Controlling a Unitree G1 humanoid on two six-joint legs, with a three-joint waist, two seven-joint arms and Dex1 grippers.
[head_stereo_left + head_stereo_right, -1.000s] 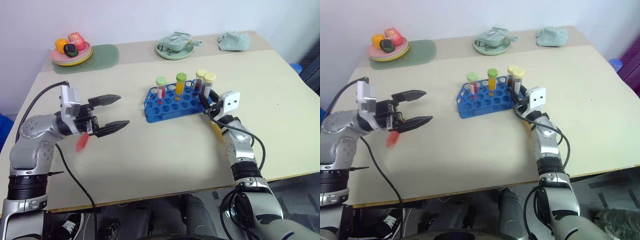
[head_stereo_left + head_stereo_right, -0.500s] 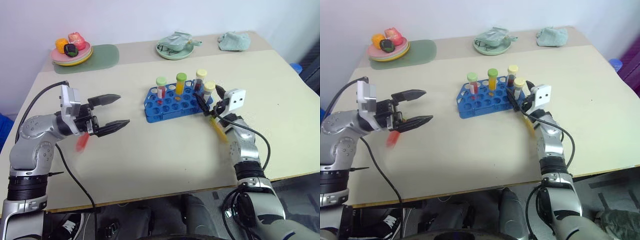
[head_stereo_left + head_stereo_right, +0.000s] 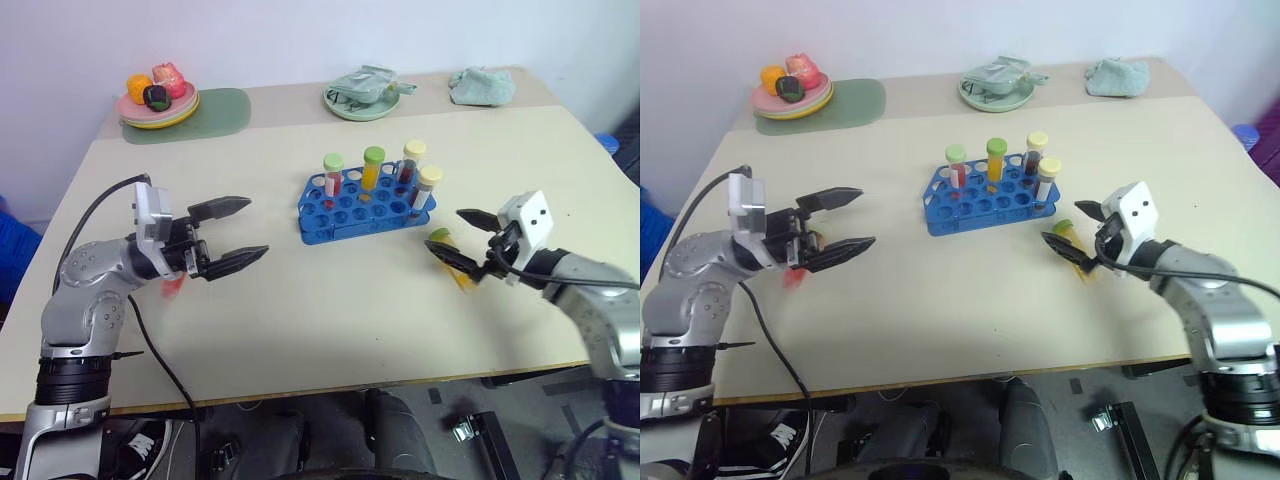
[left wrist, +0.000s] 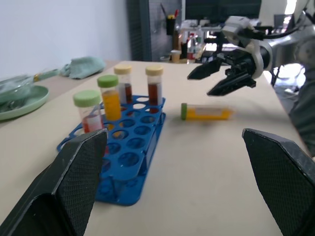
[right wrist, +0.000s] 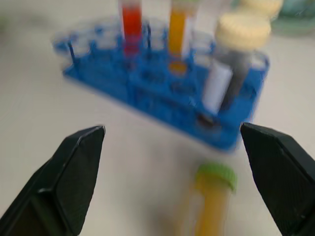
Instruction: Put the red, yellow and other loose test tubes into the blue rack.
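The blue rack (image 3: 350,212) stands mid-table and holds several upright capped tubes. One has red liquid (image 3: 333,176), one orange (image 3: 373,167), and two are dark with cream caps (image 3: 427,187). A loose yellow tube with a green cap (image 3: 448,252) lies on the table right of the rack, just beneath my open right gripper (image 3: 444,230). A red tube (image 3: 170,288) lies at the left, partly hidden behind my left gripper (image 3: 255,228), which hovers open and empty, pointing toward the rack. The left wrist view shows the yellow tube (image 4: 206,111) lying flat under the right gripper (image 4: 216,81).
A plate of toy fruit (image 3: 160,95) on a green mat (image 3: 215,108) sits at the back left. A green plate with a cloth (image 3: 365,95) and a second cloth (image 3: 480,85) lie along the back edge. A cable trails from the left arm.
My right gripper let go of the cream-capped tube, which now stands in the rack's near right corner. It opened and drew back to the right, over the yellow tube. The left gripper stayed put.
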